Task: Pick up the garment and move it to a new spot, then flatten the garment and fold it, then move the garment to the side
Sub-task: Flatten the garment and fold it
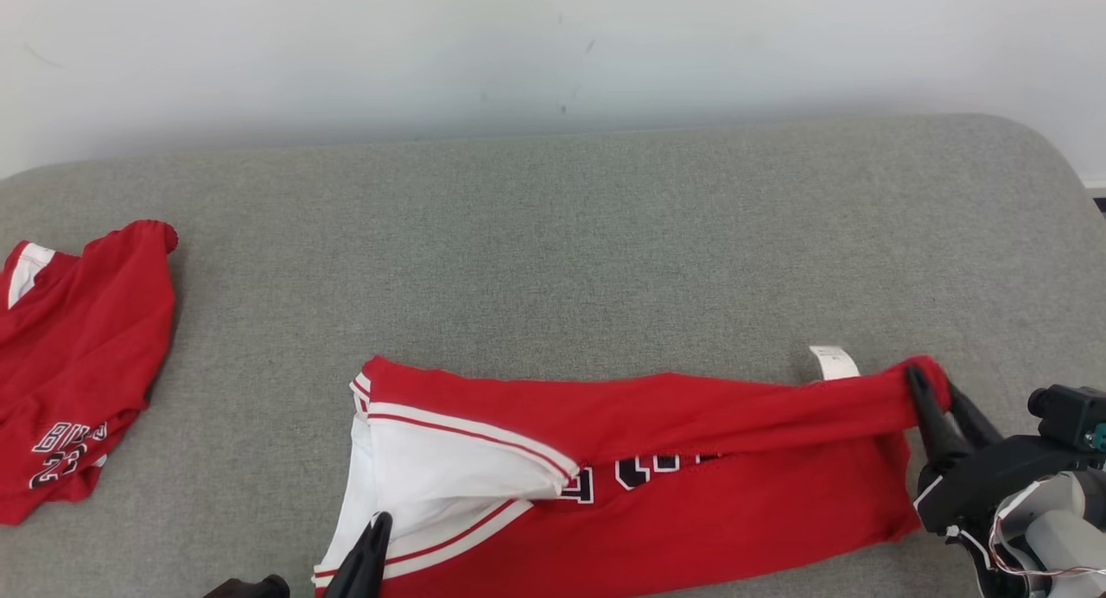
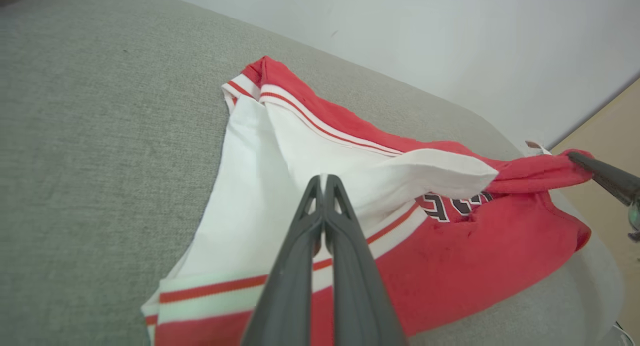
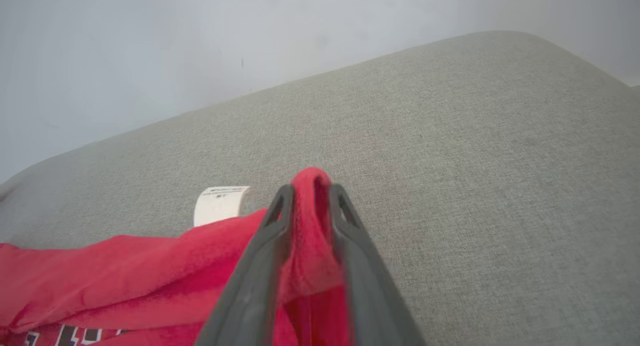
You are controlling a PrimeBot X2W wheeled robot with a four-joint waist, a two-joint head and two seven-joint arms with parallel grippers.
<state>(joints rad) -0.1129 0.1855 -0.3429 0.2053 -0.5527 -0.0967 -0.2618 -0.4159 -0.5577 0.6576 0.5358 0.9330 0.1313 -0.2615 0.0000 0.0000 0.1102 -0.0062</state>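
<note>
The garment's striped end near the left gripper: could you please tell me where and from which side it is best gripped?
Probably the striped corner farthest from the robot, where the garment doubles into a raised edge. Come from the robot's left, fingers low along the cushion. The right gripper pinches the opposite red corner, so the fold would likely pull taut.

Print on garment (image 1: 691,512): black-and-white characters, half folded under; we cannot read them.
Print on white tag (image 1: 834,362): too small for us.
Print on second garment (image 1: 78,365), left edge of grey cushion (image 1: 553,235): creased, unreadable.
</note>
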